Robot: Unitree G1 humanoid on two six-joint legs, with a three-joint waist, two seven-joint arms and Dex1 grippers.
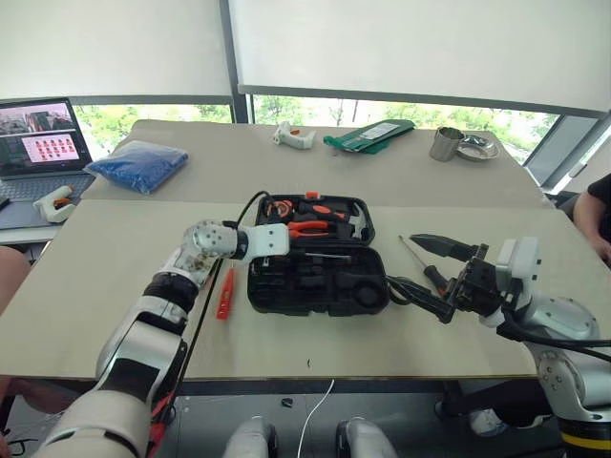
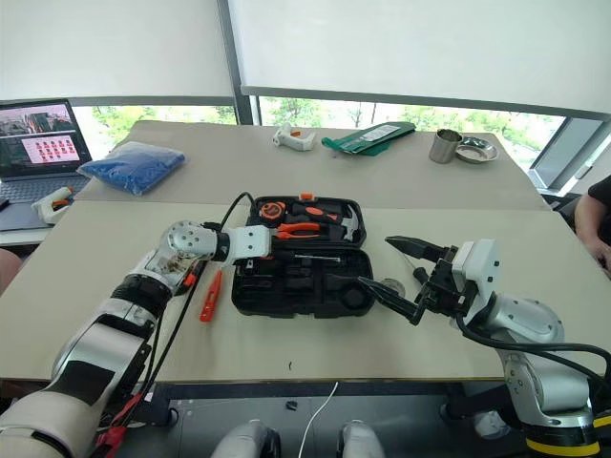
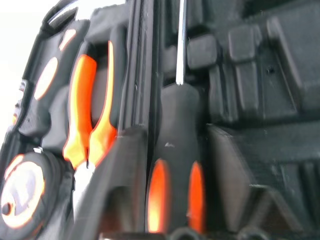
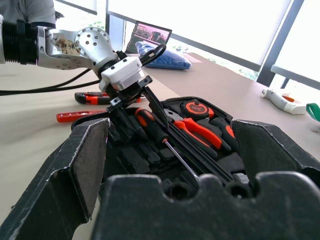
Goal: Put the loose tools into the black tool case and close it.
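Now the left claw [image 4: 131, 100], fingers parted around a screwdriver [image 4: 152, 131] lying in the open black tool case [image 1: 320, 286], seems to be releasing it, while the right claw [image 1: 434, 277] hovers wide open and empty; next likely the tester pen [image 1: 225, 292] on the tabletop [image 1: 95, 286].

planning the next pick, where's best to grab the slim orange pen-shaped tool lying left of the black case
Probably pinch the slim orange pen-shaped tool at mid-body, across its narrow width, coming from above: it lies flat on the beige table, so fingers cannot get under it.

Head overhead; wrists near case [image 4: 220, 150], blurrily
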